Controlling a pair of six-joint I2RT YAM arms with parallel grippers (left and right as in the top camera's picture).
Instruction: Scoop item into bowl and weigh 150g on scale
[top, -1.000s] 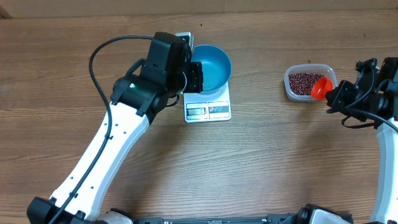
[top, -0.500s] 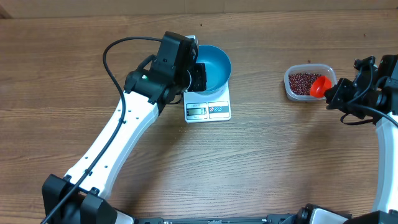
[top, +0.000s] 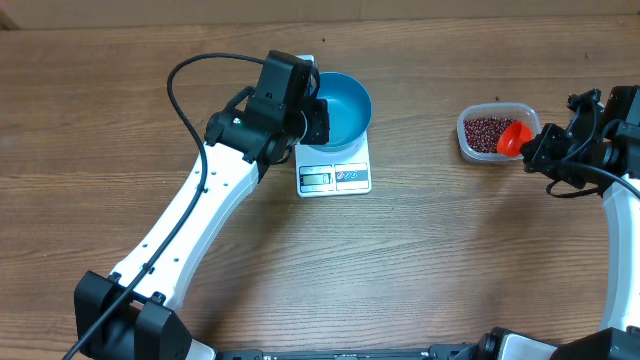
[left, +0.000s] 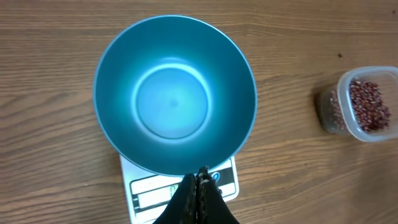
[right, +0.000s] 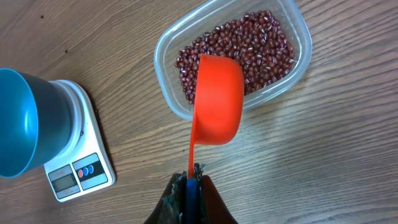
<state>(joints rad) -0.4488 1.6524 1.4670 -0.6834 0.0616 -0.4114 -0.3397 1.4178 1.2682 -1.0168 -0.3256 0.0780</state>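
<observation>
Though empty, bowl (top: 348, 108) mouth-up (atop scale (top: 335, 178))

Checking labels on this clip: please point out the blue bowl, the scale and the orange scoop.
blue bowl (left: 174, 99): left wrist view, bare inner floor.
scale (top: 335, 178): overhead view, front display panel.
orange scoop (right: 217, 99): right wrist view, middle of its cup.

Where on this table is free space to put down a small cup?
The widest bare wood lies between the white rectangular scale and the clear plastic tub of red-brown beans. The front strip of the wooden table, between both arms, is free too. Crowded: left of the round blue bowl, by the left tool, and around the orange plastic scoop.
</observation>
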